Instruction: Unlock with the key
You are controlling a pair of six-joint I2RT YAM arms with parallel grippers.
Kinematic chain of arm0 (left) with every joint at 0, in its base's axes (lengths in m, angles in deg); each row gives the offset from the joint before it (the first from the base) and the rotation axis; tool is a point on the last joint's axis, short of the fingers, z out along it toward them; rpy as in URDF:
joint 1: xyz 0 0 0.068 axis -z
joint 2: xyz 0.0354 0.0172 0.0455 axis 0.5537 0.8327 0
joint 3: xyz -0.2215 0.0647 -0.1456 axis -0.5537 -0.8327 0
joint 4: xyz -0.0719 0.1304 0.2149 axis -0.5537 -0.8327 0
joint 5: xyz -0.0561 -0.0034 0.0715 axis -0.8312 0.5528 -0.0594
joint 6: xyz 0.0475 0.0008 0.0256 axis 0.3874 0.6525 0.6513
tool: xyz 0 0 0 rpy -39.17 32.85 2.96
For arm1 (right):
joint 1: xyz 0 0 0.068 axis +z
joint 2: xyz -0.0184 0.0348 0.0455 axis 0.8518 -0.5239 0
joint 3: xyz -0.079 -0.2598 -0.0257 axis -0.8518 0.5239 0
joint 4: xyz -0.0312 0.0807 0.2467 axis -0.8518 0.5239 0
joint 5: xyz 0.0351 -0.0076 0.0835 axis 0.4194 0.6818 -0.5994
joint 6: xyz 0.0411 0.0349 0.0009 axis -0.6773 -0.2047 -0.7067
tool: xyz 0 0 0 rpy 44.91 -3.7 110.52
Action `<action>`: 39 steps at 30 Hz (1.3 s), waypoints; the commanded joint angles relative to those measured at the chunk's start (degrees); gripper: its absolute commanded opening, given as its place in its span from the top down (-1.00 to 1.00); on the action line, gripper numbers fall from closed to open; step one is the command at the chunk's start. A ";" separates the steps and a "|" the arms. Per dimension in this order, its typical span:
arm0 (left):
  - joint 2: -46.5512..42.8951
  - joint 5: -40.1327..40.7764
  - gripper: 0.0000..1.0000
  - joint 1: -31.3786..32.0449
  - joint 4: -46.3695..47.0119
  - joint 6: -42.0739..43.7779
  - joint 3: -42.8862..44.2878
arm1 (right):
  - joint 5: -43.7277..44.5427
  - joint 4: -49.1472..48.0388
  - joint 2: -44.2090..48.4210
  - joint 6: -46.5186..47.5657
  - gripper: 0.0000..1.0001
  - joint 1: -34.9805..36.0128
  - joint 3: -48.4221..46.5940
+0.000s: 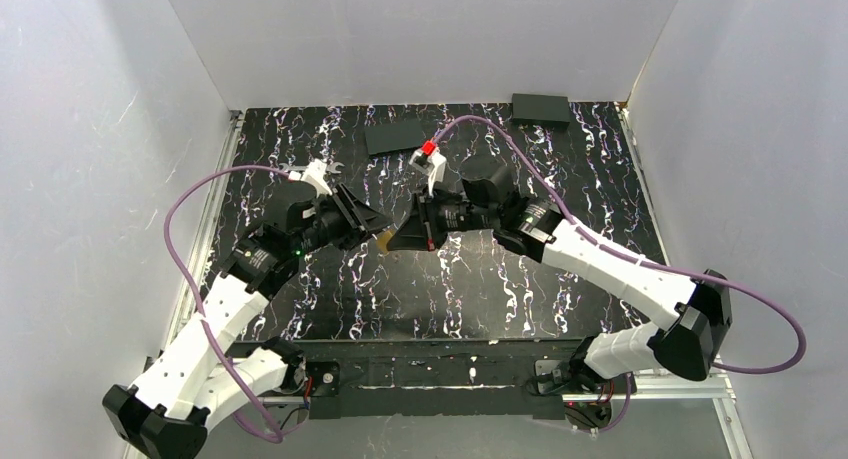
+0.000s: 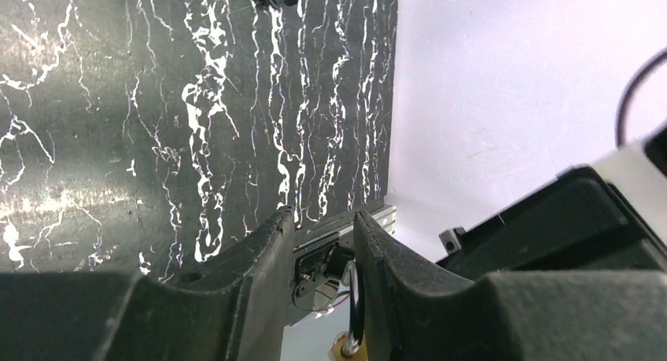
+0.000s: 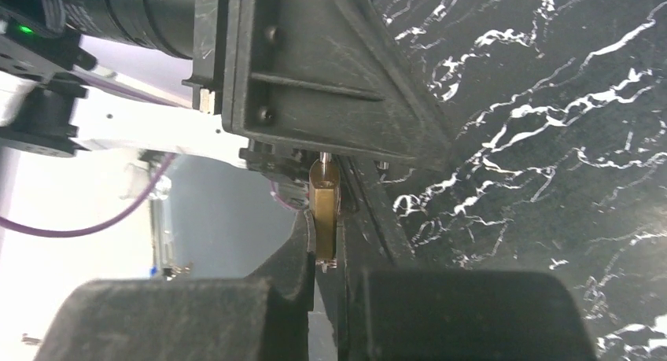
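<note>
1. Key (image 2: 351, 302) sits against the brass padlock (image 3: 324, 200), between the left claw's (image 2: 324, 223) parted fingers, ungripped.
2. Right claw (image 3: 325, 239) clamps the padlock.
3. Gripping and turning seem left; shackle unseen.

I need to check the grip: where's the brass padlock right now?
The brass padlock is clamped in the right end effector, near the centre of the top view, with the left end effector facing it from the left.
</note>
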 commanded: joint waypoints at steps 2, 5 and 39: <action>1.67 2.51 0.37 -0.01 -4.49 -3.04 0.31 | 9.96 10.95 -2.23 10.44 0.97 4.67 -8.06; 2.13 4.01 0.26 -0.01 -7.49 -3.23 1.42 | 14.51 16.11 -3.96 13.95 0.97 7.32 -10.99; -23.49 -11.67 -0.79 -0.24 25.35 11.73 -2.84 | -16.47 -46.58 4.49 -32.38 0.97 1.72 4.46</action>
